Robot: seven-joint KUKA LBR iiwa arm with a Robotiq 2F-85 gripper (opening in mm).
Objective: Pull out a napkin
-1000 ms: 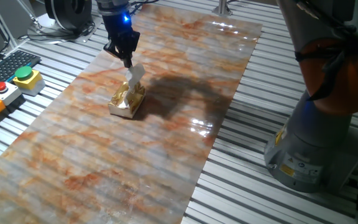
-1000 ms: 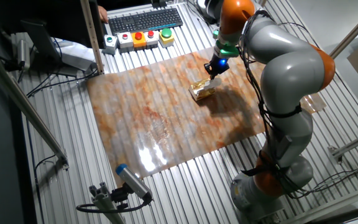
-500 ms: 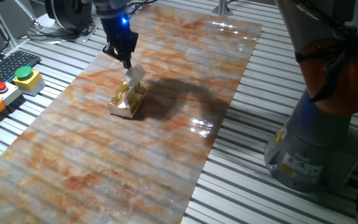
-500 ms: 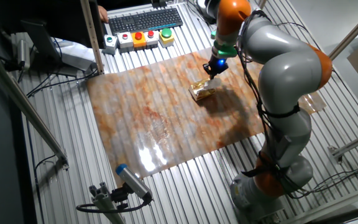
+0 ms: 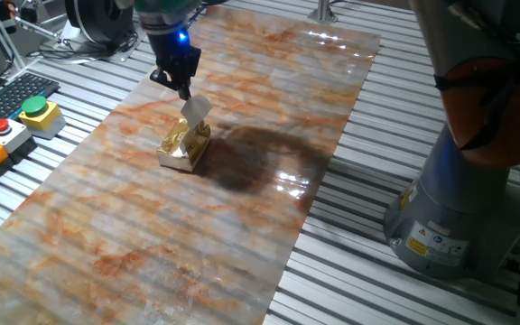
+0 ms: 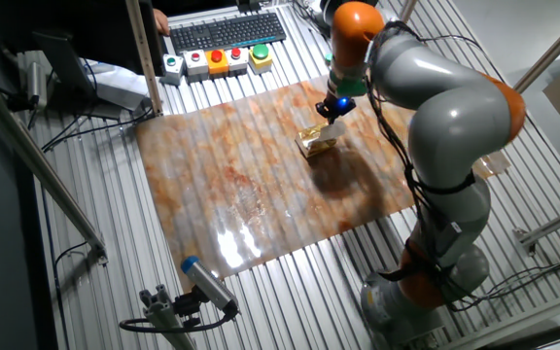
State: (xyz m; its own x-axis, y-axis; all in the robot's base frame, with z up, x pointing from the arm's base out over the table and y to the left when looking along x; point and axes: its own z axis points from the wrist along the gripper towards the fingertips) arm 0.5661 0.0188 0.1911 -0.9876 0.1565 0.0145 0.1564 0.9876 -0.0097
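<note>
In one fixed view, you see the gripper [image 5: 185,90] in the upper left, pinching the top of the white napkin [image 5: 195,109]. The napkin sticks up out of the little gold box [image 5: 184,146] on the mat [image 5: 242,226].

In the other fixed view, your gripper [image 6: 331,115] and napkin [image 6: 335,125] sit upper middle, above the box [image 6: 317,142].

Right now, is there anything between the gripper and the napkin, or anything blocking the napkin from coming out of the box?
Nothing visible stands between them: the gripper is shut on the top of the napkin, which rises from the small box. The space above and around the box looks free on the marbled mat.
</note>
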